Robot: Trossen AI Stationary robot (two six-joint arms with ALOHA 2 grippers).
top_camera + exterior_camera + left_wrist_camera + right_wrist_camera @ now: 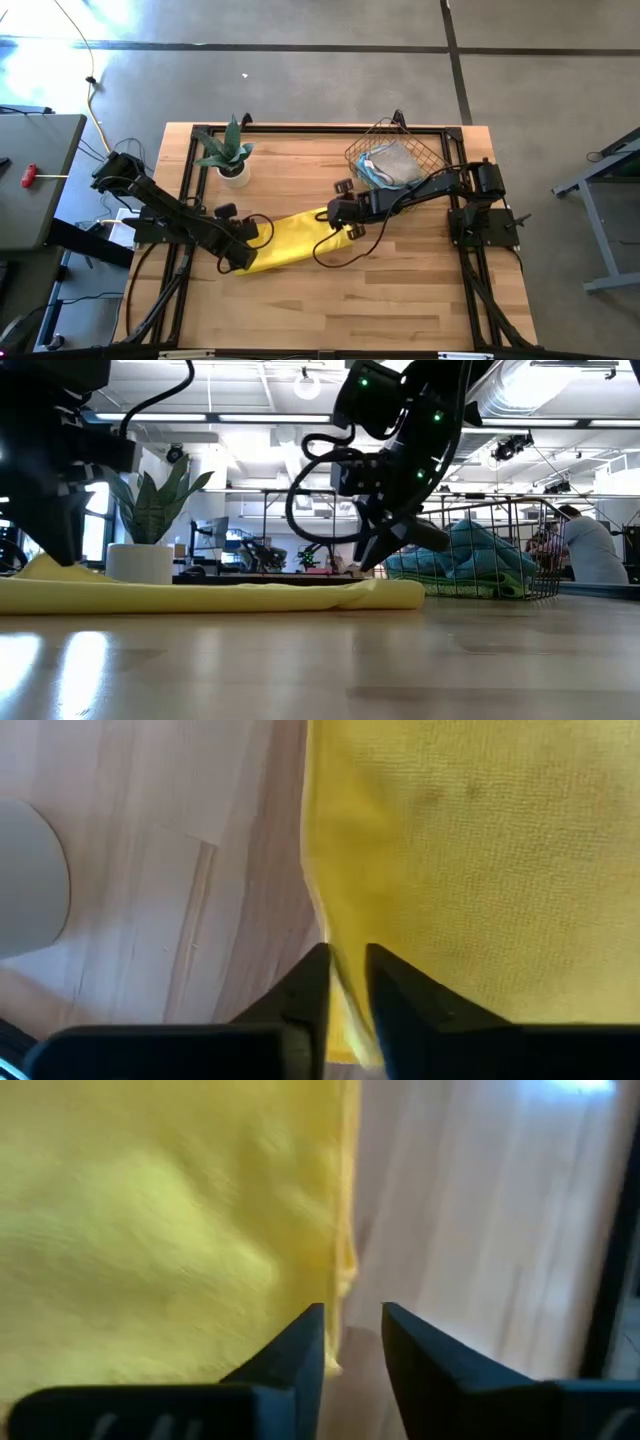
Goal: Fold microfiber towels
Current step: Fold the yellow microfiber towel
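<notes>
A yellow microfiber towel (pixel 290 243) lies flat on the wooden table as a long folded strip (pixel 220 596). My left gripper (pixel 243 262) is at its left end and points steeply down. Its fingers stand slightly apart astride the towel's edge (pixel 330 935). My right gripper (pixel 338 228) is at the towel's right end. It is open, and the towel's edge (pixel 345 1260) runs just beside one finger. More towels (pixel 385 165), blue and grey, lie heaped in the wire basket (pixel 420 150). My left gripper (pixel 347 965) has the towel's side edge (pixel 338 982) running between its parted fingertips, coming from above. Whether the fingers touch the cloth, I cannot tell. My right gripper (pixel 352 1325) has one fingertip (pixel 305 1335) at the towel's edge. Whether it touches, I cannot tell.
A potted plant (pixel 228 155) stands at the table's far left, close behind my left arm. The wire basket sits at the far right, behind my right arm. Bare wood (pixel 350 300) stretches along the near side. A person (pixel 590 550) sits in the room beyond.
</notes>
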